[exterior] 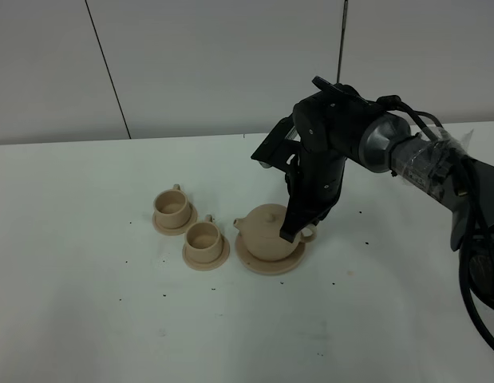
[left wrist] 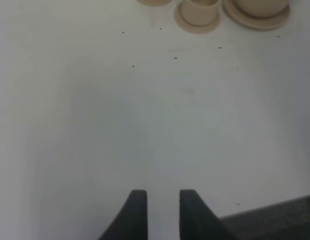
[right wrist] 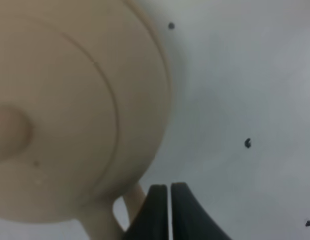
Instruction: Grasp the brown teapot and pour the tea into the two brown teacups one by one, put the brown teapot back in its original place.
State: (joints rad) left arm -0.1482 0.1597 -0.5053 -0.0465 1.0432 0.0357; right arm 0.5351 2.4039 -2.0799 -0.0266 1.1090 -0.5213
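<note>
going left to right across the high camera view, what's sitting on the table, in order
far teacup → near teacup → teapot on its big saucer

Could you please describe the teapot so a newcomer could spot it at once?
On the white table, find the right claw: the teapot sits by it on a wide saucer. Unlike the two small cups to its left, it is squat, with a spout and knobbed lid.
</note>
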